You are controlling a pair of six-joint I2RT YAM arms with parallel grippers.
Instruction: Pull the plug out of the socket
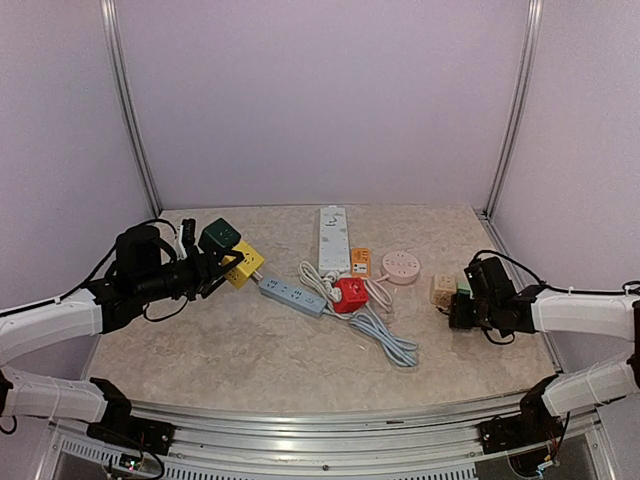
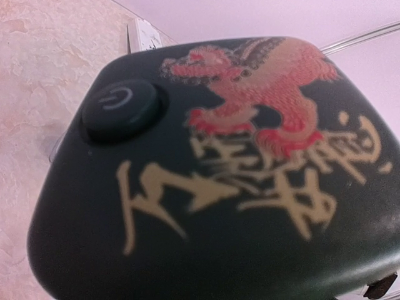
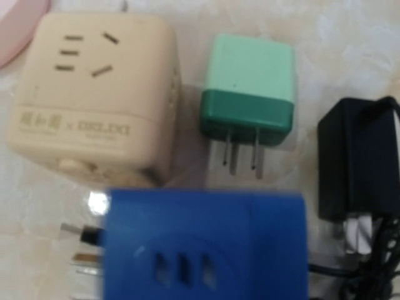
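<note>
The green plug [image 3: 248, 94] lies free by the beige socket [image 3: 94, 100], the dark cube [image 1: 219, 235] seems next, and I cannot tell what the left tool [image 1: 225, 263] or right tool [image 1: 455, 310] holds.

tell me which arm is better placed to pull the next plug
Probably left: the left hand is right at the green cube, which seems to sit against the yellow cube. The right hand is over pieces lying apart, the mint plug with bare prongs.

Pale lilac walls [image 1: 320, 100] enclose a beige marbled tabletop [image 1: 250, 350].
</note>
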